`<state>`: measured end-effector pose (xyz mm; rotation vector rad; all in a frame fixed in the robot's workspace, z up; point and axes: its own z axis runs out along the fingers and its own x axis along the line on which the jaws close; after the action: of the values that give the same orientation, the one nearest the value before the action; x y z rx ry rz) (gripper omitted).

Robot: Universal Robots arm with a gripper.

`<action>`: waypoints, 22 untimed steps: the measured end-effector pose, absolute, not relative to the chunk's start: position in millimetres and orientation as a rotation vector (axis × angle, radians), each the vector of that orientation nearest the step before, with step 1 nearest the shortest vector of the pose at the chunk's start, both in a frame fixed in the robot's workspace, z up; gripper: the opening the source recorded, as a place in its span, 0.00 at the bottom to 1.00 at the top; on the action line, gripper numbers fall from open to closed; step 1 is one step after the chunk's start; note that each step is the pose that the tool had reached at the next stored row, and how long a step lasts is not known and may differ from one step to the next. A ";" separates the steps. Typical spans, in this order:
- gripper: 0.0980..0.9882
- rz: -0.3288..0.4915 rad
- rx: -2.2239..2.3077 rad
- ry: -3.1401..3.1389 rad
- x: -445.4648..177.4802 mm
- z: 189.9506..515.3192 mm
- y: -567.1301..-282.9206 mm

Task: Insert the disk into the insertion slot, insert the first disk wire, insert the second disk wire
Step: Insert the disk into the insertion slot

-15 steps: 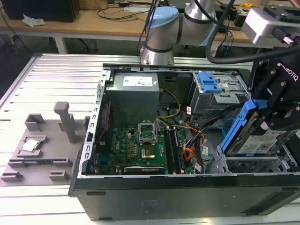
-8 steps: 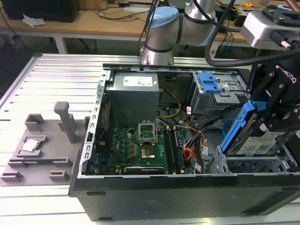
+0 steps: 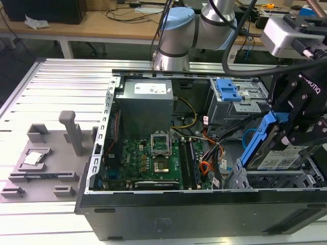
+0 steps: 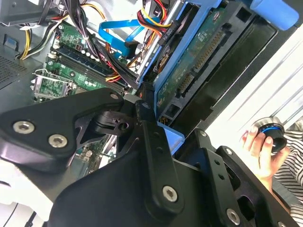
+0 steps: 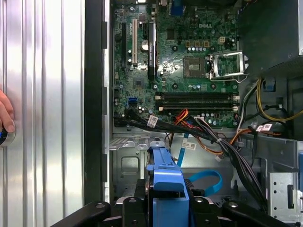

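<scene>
Black two-finger gripper [image 3: 289, 133] has its jaws closed narrow on the disk [image 3: 280, 155], a flat rectangular hard drive with a white-and-blue label in a bright blue plastic carrier. In the first wrist view the fingers [image 5: 208, 213] press the carrier's two sides. Disk hangs tilted between the jaws, one end low, other end up by the gripper body.

Insertion slot [image 3: 265, 179], the low wide bay of a silver perforated sheet-metal cage, sits right under the jaws. Disk is above it, not seated; can't tell if the low end touches the cage.

First disk wire [image 4: 155, 20], a thin red-orange-black bundle with a dark plug, hangs beyond the jaws past the disk's far end, apart from the disk. Second disk wire [image 5: 204, 182], a thin flat light-blue cable in a loop, lies just ahead of the jaws beside the carrier, loose.

Green motherboard [image 5: 189, 61] is farther ahead of the jaws inside the open black computer case [image 3: 168, 214]. Taller grey cage [image 3: 245, 109] with a blue ridged latch [image 3: 227, 89] stands beyond the jaws.

A person's hand [image 4: 259, 144] rests on a round black knob [image 4: 271, 130], well to the side of the jaws, outside the case.
</scene>
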<state>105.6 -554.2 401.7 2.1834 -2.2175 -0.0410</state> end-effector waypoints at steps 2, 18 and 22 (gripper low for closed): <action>0.30 -0.041 2.183 -2.217 105.5 401.0 -554.2; 0.30 -0.041 2.183 -2.217 105.6 393.8 -554.2; 0.30 -0.041 2.183 -2.217 105.6 392.2 -554.2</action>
<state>105.6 -554.2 392.2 2.1834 -2.2175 -0.0410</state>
